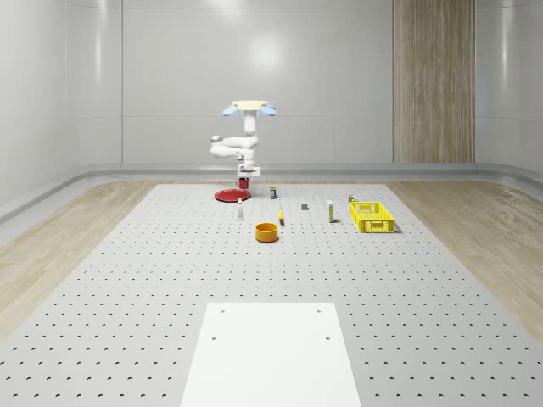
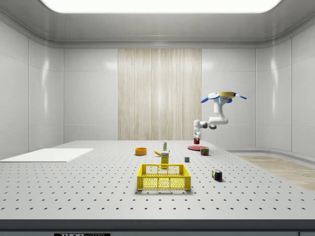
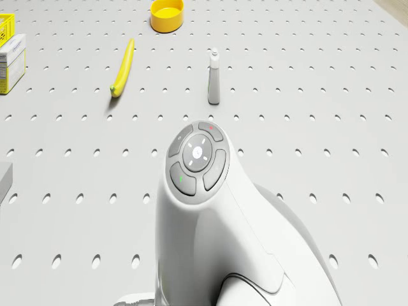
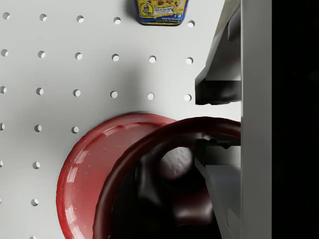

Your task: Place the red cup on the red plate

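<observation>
Red cup [image 4: 169,174] gripped in hand [image 4: 219,122], directly above red plate [image 4: 87,169]; drone [image 1: 248,108] hovers overhead; risk: off-centre release, cup tips off rim onto tabletop [image 1: 170,280].

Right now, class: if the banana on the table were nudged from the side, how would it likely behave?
The banana lies flat, long and curved, so it would probably pivot or slide, not tip. Its glossy skin suggests it could slip in a pinch. Being slim next to the orange bowl, it is likely light.

Drone [image 1: 248,107] hovering, arm folded, tool [image 1: 245,179] lowered
</observation>
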Robot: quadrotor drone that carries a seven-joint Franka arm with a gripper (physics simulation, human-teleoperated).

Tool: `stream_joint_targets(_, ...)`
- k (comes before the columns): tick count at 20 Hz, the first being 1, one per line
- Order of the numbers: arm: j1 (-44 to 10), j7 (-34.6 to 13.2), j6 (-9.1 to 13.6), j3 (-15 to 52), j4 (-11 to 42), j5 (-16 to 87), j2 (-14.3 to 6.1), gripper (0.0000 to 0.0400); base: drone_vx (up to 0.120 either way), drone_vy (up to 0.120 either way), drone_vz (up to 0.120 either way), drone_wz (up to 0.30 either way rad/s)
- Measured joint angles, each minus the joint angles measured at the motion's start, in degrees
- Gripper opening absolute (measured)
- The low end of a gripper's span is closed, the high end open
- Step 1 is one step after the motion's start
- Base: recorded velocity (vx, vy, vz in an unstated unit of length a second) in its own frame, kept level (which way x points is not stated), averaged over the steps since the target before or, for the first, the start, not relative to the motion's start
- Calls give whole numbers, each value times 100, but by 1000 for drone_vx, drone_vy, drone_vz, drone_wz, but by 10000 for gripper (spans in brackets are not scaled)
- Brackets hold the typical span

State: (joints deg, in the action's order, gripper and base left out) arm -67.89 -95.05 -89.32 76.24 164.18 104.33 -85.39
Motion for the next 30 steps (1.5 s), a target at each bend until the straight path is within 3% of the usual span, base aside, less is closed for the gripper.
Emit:
stream_joint_targets(6, -5, -6, -19, 3, -1, -8, -20, 100, -87, -120, 0, 0)
stream_joint_targets(13, -12, -21, -45, -8, -5, -3, -43, 100, 0, -120, 0, 0)
stream_joint_targets(30, -130, 139, -401, -1047, -294, 990, -10, 99, 0, -2, 0, 0)
